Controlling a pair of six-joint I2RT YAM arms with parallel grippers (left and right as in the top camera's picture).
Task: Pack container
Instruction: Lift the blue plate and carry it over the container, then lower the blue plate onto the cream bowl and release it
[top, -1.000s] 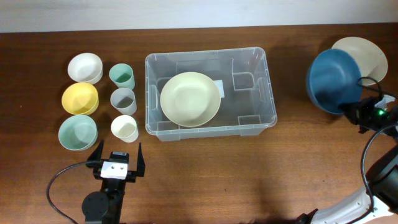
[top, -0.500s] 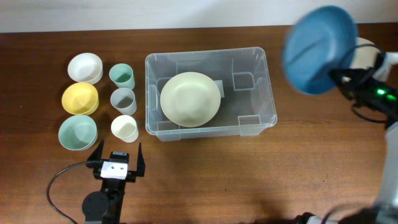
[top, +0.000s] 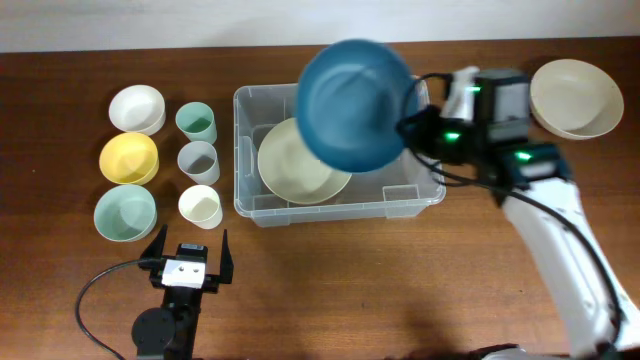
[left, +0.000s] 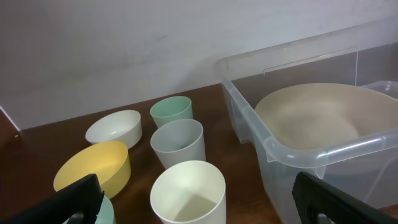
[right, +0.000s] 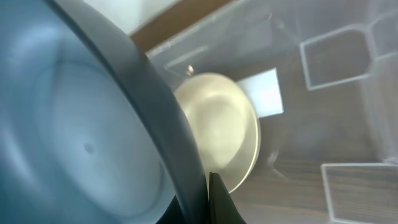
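While your right claw (top: 407, 118) gripped the blue bowl (top: 355, 105) by its rim over the container (top: 330, 208), mid-table, placing seemed in hand; next you needed to lower it onto the cream bowl (top: 285, 165). Your left claw (top: 190, 240) sat open.

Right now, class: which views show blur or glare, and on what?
Overhead: the blue bowl looks soft-edged above the container. Right wrist: the bowl fills the near frame, out of focus. Left wrist: sharp, light glare on the container rim.
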